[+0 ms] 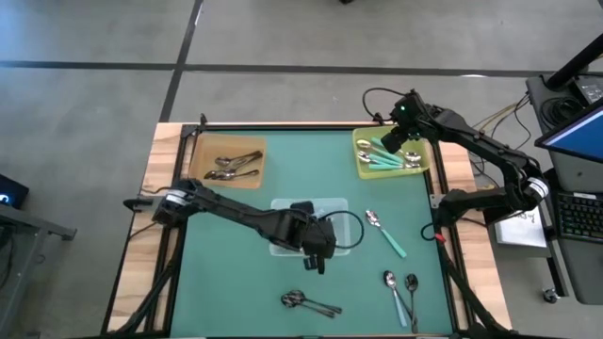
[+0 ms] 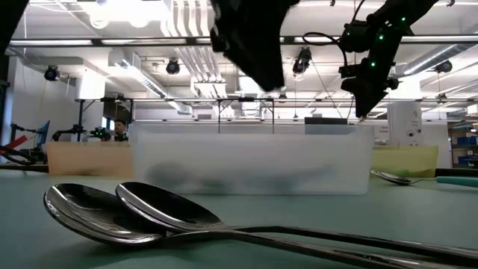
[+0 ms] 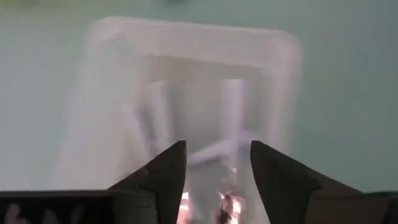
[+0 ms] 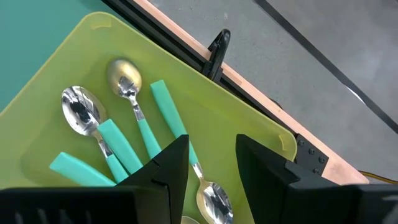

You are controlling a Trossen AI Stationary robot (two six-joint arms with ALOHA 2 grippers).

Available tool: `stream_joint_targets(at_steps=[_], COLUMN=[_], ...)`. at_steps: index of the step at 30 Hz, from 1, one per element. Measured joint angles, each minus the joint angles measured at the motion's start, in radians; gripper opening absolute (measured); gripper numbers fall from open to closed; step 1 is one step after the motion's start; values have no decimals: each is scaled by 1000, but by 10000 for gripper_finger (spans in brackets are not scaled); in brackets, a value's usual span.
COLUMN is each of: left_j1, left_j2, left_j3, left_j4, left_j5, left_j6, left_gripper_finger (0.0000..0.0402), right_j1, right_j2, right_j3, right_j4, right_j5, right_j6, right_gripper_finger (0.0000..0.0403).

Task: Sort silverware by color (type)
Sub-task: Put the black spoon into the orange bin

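My left gripper (image 1: 316, 262) (image 3: 217, 146) hangs open over the clear tray (image 1: 283, 209) (image 3: 186, 37) at mid-table. Pale-blue-handled spoons (image 3: 233, 106) lie in that tray, and a shiny spoon bowl (image 3: 227, 202) shows low between the fingers. My right gripper (image 1: 388, 143) (image 4: 212, 140) stands open above the yellow-green tray (image 1: 363, 169) (image 4: 106, 22), where teal-handled spoons (image 4: 118, 146) lie. On the mat lie two dark spoons (image 1: 309, 301) (image 2: 149, 213), a teal-handled spoon (image 1: 388, 235) and two more spoons (image 1: 400, 292).
A brown tray (image 1: 203, 171) with dark spoons (image 1: 231, 162) sits at the far left of the mat. The table's wooden rim (image 4: 261, 93) runs just beyond the yellow-green tray. A screen and keyboard (image 1: 575, 212) stand beyond the right edge.
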Motion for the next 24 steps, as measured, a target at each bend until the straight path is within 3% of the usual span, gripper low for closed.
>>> stream_joint_targets(at_steps=[7, 12, 20, 24], left_j1=[-188, -276, -305, -295], left_j2=[-4, 29, 108, 148], left_j3=[13, -43, -60, -61], left_j4=[33, 100, 195, 246], left_j5=[21, -10, 3, 68], left_j6=[104, 61, 18, 18], left_gripper_finger=[158, 145, 143, 143], right_j1=[0, 0, 0, 0], right_j2=[0, 0, 0, 0], right_j3=[0, 0, 0, 0], right_j4=[0, 0, 0, 0], right_j5=[0, 0, 0, 0], right_j6=[0, 0, 0, 0], right_gripper_finger=[123, 123, 123, 123])
